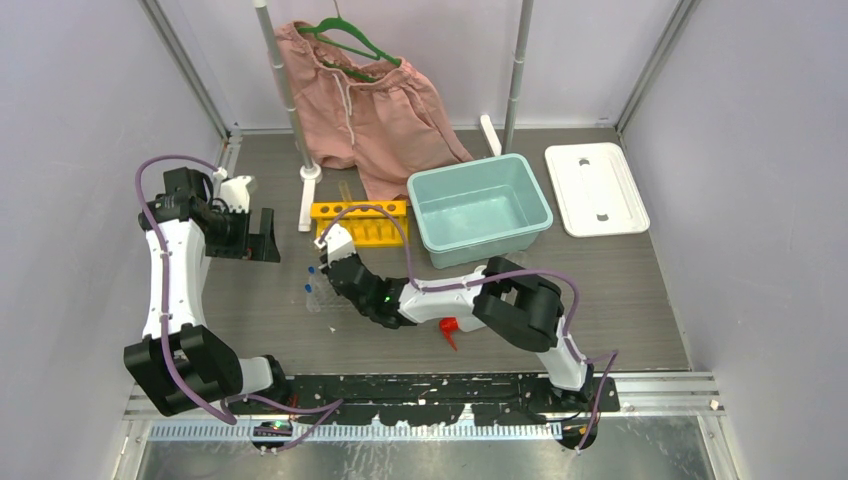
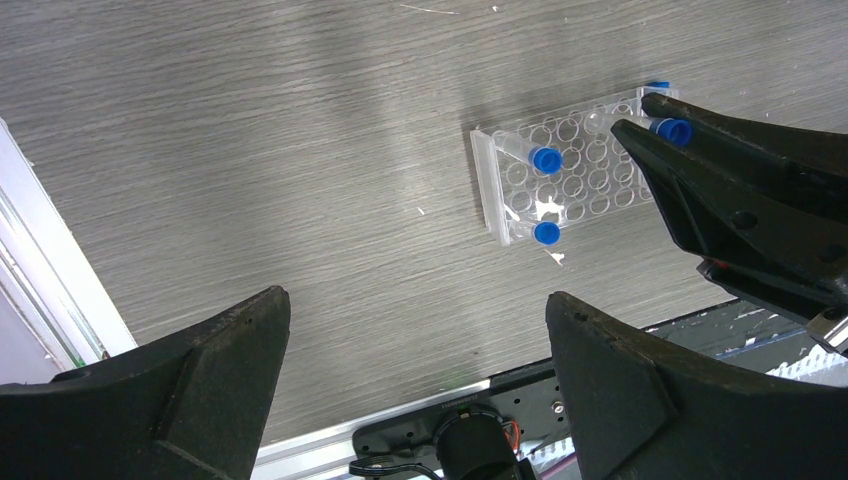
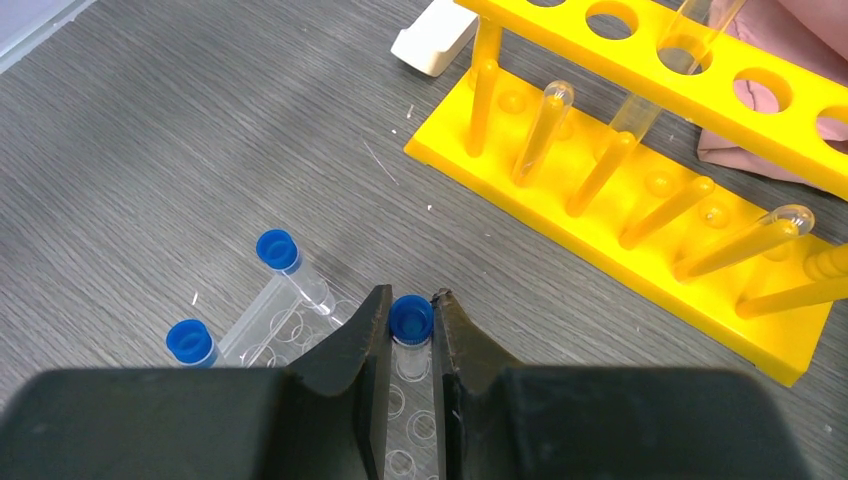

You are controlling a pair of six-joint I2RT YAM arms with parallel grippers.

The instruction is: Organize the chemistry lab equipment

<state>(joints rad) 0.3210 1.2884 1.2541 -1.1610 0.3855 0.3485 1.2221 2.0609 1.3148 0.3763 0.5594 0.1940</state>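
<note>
Left of centre in the overhead view, the right pincer [image 1: 328, 278] is stretched across the desk [image 1: 640, 290] to a clear rack [image 1: 312, 300], which sits just below a yellow rack [image 1: 360, 222]. From up there the grip itself is too small to read. The right wrist view shows it plainly: the jaws are drawn narrow on the blue cap of a small vial [image 3: 411, 318], held upright over the rack's holes at the bottom centre of the frame. The fingers hide whether its foot sits in a hole. Two other vials [image 3: 277, 250] lean in the same rack to the left. Across the upper right of that view the yellow rack carries one glass tube slanted through a hole, and two more upside down over its pegs. At the far left of the overhead frame, the left pincer [image 1: 262, 237] hangs well apart from both racks. Its own camera shows its jaws spread wide at the bottom corners with nothing between them, only bare desk beneath. That camera also catches the clear rack from the other side at upper right, with the right arm's black fingers closed on the vial at its far end. The overhead view also takes in the teal tub [image 1: 480, 210] right of the yellow rack, the white lid [image 1: 597, 188] beside it, the pink shorts [image 1: 370, 100] on a green hanger [image 1: 350, 40] at the top, and a red nozzle [image 1: 448, 331] poking out below the right arm.
</note>
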